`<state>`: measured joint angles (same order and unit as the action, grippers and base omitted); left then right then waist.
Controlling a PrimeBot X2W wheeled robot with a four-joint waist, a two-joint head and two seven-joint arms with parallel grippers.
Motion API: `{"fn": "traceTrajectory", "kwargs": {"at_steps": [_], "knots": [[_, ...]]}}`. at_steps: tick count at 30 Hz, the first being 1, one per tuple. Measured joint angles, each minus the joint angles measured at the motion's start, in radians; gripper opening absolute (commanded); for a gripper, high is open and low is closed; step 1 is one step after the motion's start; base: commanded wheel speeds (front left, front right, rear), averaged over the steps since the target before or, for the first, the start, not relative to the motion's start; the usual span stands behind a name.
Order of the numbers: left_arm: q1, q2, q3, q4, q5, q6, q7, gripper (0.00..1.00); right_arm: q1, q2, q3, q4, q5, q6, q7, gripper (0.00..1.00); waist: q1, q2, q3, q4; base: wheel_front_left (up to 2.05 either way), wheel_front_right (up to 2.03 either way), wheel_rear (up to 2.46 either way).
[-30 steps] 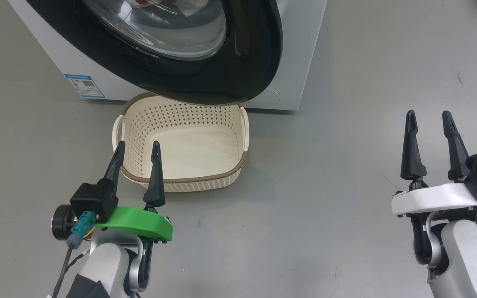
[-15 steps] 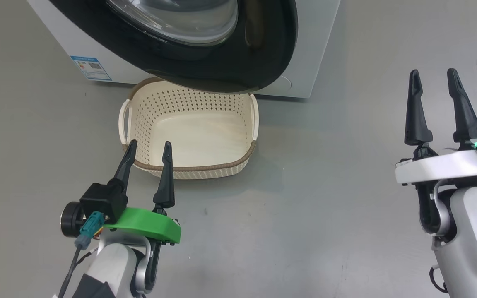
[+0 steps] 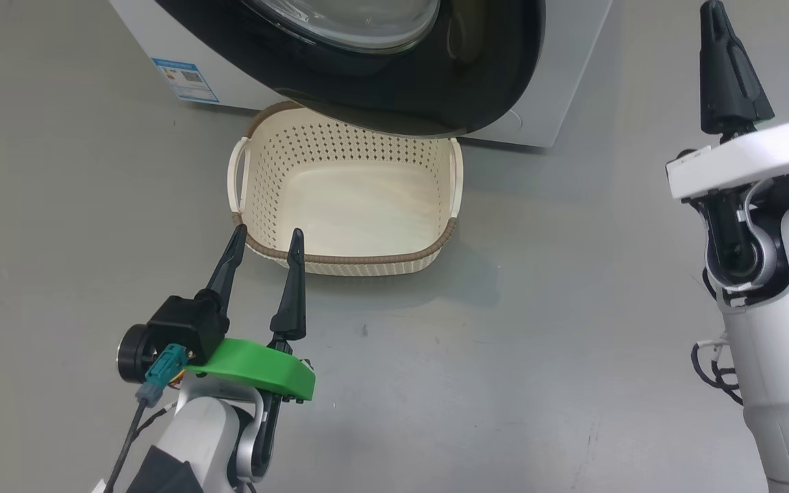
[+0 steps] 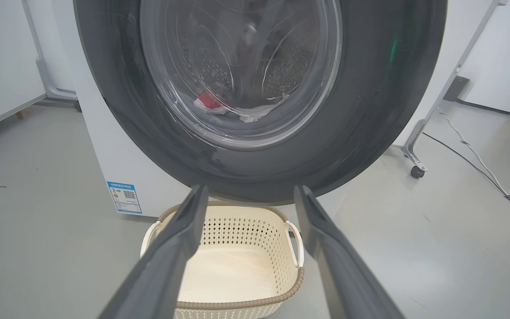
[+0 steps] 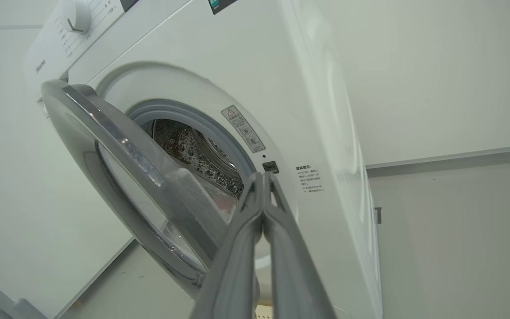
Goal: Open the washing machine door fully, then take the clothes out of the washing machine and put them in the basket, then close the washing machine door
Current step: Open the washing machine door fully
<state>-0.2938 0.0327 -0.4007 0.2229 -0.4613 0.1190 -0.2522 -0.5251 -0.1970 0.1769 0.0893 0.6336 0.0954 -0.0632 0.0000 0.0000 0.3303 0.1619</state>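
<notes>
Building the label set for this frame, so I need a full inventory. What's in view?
washing machine: one, white, on the grey floor behind the basket
washing machine door: one, black rim, clear glass, ajar, overhanging the basket's far edge
clothes: count unclear, red and white, in the drum behind the glass
basket: one, cream with brown rim, empty, on the floor below the door
label: one, blue, low on the machine's front
frame leg: one, pale metal, on a caster, right of the machine
left gripper: one, dark fingers, green mount, open, at the basket's near rim
right gripper: one, dark fingers, white mount, shut, raised right of the door
</notes>
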Motion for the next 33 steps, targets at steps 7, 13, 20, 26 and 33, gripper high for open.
{"fn": "traceTrajectory", "kwargs": {"at_steps": [7, 13, 20, 26, 33], "knots": [[-0.013, 0.000, -0.023, -0.003, -0.011, 0.000, 0.000, 1.00, -0.133, 0.074, -0.057, 0.095, 0.291, 0.008, 0.204, 0.00, 0.0000, 0.0000, 0.027, 0.039, 0.00, 0.00, 0.00], [-0.016, -0.001, -0.013, -0.004, -0.011, 0.000, 0.000, 1.00, -0.226, 0.087, -0.119, 0.184, 0.444, -0.037, 0.351, 0.00, 0.0000, 0.0000, 0.046, 0.064, 0.00, 0.00, 0.00], [-0.036, 0.000, 0.007, -0.006, -0.011, 0.000, 0.000, 1.00, -0.347, 0.091, -0.163, 0.249, 0.575, -0.109, 0.498, 0.00, 0.0000, 0.0000, 0.068, 0.089, 0.00, 0.00, 0.00], [-0.036, -0.001, 0.007, -0.005, -0.012, 0.000, 0.000, 1.00, -0.412, 0.091, -0.178, 0.318, 0.635, -0.173, 0.599, 0.00, 0.0000, 0.0000, 0.079, 0.105, 0.00, 0.00, 0.00], [-0.036, -0.001, 0.006, -0.005, -0.014, 0.000, 0.000, 1.00, -0.481, 0.088, -0.180, 0.367, 0.662, -0.197, 0.672, 0.00, 0.0000, 0.0000, 0.086, 0.111, 0.00, 0.00, 0.00]]}}
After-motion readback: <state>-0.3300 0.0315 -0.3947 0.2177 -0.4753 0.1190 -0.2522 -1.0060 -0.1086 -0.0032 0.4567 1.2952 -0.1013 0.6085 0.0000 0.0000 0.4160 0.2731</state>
